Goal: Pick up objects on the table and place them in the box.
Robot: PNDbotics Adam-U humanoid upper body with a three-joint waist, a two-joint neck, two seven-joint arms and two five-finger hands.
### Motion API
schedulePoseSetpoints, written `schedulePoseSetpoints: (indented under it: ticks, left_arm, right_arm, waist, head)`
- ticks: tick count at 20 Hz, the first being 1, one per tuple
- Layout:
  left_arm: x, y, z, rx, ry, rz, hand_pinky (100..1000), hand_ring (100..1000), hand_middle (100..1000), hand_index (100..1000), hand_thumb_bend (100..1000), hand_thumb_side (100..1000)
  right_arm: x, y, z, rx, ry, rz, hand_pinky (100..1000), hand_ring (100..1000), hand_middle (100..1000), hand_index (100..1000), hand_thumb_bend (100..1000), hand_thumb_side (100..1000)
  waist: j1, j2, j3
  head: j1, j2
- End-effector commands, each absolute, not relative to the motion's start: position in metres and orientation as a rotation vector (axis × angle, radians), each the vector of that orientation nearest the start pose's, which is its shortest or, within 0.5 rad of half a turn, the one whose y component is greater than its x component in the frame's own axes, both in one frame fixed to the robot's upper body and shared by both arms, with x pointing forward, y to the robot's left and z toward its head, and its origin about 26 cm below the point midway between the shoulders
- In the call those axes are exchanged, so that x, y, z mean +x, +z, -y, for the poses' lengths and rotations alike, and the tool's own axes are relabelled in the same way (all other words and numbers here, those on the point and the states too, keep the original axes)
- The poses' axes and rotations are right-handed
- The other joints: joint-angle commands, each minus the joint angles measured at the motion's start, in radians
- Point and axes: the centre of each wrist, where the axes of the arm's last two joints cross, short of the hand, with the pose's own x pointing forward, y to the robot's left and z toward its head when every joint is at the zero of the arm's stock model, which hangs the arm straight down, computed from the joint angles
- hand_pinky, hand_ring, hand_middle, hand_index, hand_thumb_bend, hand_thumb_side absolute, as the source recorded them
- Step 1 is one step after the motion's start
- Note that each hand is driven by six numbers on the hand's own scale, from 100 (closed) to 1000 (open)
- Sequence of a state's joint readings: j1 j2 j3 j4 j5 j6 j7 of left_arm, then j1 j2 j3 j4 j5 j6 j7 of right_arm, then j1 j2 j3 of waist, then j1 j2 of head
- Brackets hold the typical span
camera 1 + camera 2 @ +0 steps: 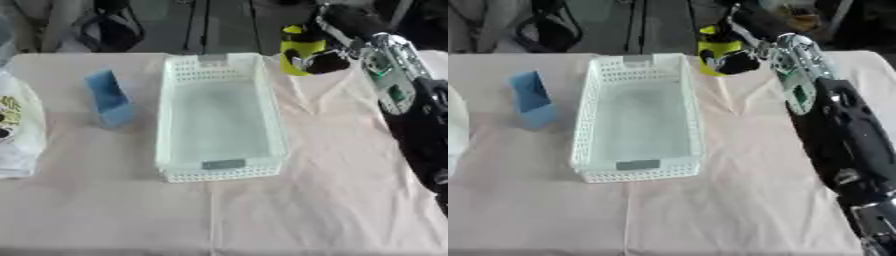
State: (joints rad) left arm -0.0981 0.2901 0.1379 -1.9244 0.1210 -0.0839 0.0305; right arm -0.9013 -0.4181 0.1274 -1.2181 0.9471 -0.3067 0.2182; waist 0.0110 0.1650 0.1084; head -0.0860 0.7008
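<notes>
**Right hand carrying the yellow bottle above the far edge**

I'm moving my right hand through the air above the table's far edge, just past the far right corner of the white basket, and its fingers are closed around the yellow bottle. The bottle is upright, and I'm holding it from the side. The basket is sitting empty mid-table, long side running away from me, ready to receive it. A blue packet is waiting left of the basket, a printed white bag at the left edge. My left hand isn't showing.
</notes>
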Motion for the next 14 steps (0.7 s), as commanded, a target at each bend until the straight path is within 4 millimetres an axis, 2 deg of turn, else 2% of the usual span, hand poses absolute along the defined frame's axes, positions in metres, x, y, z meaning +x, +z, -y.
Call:
schedulePoseSetpoints:
  ticks: [1,7,11,12,14]
  left_arm:
    - [0.281,0.144,-0.316,0.207,-0.127,2.148,567,630,654,849,256,926]
    - [0.282,0.144,-0.316,0.201,-0.133,2.145,567,630,655,849,256,925]
    - [0.282,0.144,-0.315,0.198,-0.136,2.145,567,630,655,849,256,925]
    - [0.282,0.144,-0.315,0.198,-0.137,2.146,566,630,654,849,256,925]
    - [0.282,0.145,-0.316,0.200,-0.136,2.146,566,630,654,849,257,925]
  right_arm:
    - [0.441,0.271,0.217,-1.034,1.587,1.993,100,241,292,344,100,100]
    - [0.423,0.284,0.168,-0.891,1.723,2.159,100,246,299,346,100,100]
    - [0.421,0.270,0.148,-0.747,1.867,2.141,100,264,324,362,100,100]
    - [0.421,0.261,0.144,-0.696,1.932,2.097,102,310,374,404,100,100]
    - [0.424,0.244,0.142,-0.600,2.041,1.992,163,366,446,474,100,100]
  waist:
    - [0.002,-0.022,0.003]
    - [0.001,-0.027,0.012]
    - [-0.003,-0.029,0.013]
    - [-0.004,-0.029,0.013]
    - [-0.004,-0.029,0.011]
  head:
    - [-0.009,0.006]
    - [-0.029,0.003]
    - [-0.034,-0.002]
    - [-0.035,-0.004]
    - [-0.037,-0.006]
